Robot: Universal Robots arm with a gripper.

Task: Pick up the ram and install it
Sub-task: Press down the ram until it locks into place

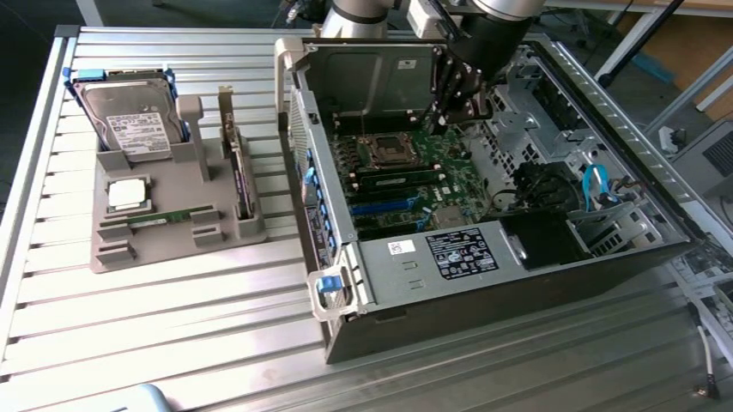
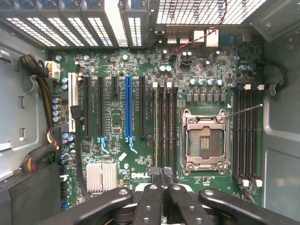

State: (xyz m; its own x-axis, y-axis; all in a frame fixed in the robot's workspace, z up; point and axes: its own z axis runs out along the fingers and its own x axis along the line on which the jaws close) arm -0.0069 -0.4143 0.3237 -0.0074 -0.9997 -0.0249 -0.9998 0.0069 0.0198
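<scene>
1. My claw [image 1: 468,107] [image 2: 161,174] is hanging closed inside the computer case [image 1: 481,313], fingertips pressing together, nothing visibly gripped.
2. It is hovering over the memory slots [image 2: 165,126] beside the processor socket [image 2: 205,140].
3. One ram stick [image 1: 172,216] is lying in the gray holder [image 1: 172,184] on the counter [image 1: 172,326], well apart from the claw.
4. A second ram stick [image 1: 399,179] is sitting in a board slot.

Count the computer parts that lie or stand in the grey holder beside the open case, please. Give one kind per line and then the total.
hard drive: 1
silver processor chip: 1
ram stick: 1
upright expansion card: 1
Total: 4
</scene>
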